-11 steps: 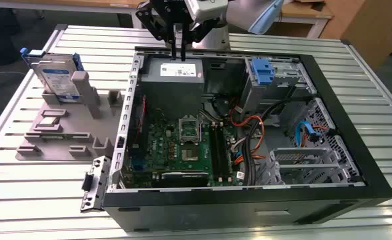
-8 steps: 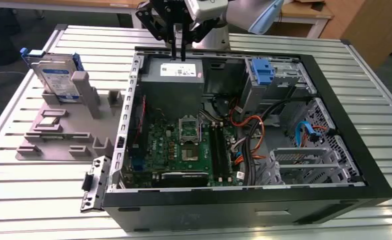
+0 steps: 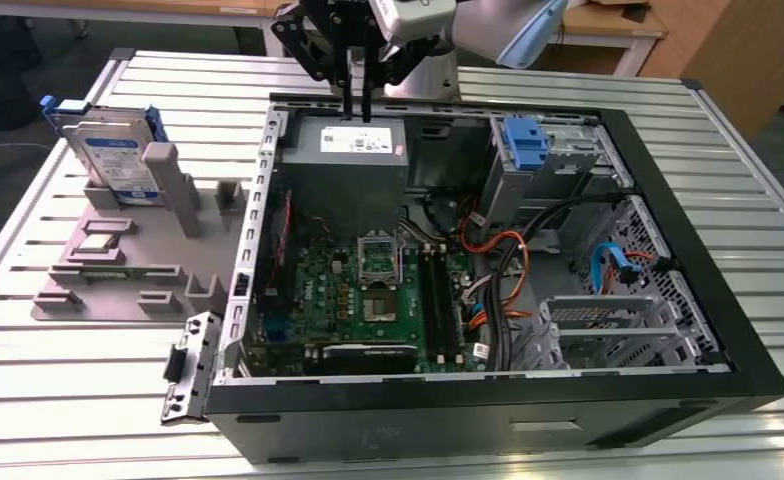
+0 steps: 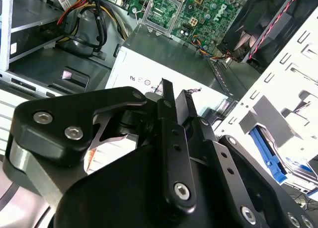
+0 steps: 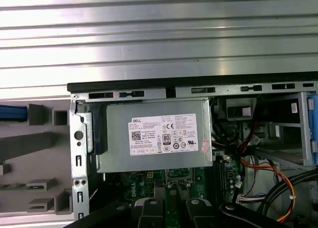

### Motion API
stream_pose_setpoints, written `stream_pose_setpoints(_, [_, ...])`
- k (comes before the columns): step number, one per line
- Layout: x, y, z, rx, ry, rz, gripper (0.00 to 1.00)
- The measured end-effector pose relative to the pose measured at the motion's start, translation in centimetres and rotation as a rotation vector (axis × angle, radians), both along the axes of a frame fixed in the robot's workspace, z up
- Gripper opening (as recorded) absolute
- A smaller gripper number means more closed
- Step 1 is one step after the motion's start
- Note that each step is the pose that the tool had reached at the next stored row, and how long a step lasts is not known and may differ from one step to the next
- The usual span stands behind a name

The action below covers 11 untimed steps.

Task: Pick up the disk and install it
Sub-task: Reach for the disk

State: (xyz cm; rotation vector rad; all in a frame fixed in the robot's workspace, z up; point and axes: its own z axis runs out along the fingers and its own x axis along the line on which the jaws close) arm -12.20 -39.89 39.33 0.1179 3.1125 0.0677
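Exterior view, nearest first: an open desktop computer case (image 3: 472,392) lies on its side on a slatted aluminium table (image 3: 72,390). Its green motherboard (image 3: 365,290) is exposed, and a silver drive cage (image 3: 606,325) sits toward the exterior view's right. Beyond the board is the grey power supply (image 3: 345,150). A blue plastic bracket (image 3: 526,140) sits in the far bay, on the exterior view's right of the power supply.

The gripper (image 3: 359,115) hangs over the power supply's labelled face with its tips pointing down; whether it touches I cannot tell. In the second wrist view its fingers (image 4: 166,96) stand close together with only a slit between them, and nothing is held.

The disk (image 3: 109,150) stands upright on edge in a grey holder (image 3: 112,270) on the table. It is outside the case at the exterior view's left, well apart from the gripper.
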Motion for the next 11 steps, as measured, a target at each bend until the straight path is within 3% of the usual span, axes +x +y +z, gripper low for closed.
stream_pose_setpoints(3, [0.0,0.0,0.0,0.0,0.0,0.0,0.23])
stream_pose_setpoints(5, [0.0,0.0,0.0,0.0,0.0,0.0,0.1])
stream_pose_setpoints(11, [-0.02,0.0,0.0,0.0,0.0,0.0,0.11])
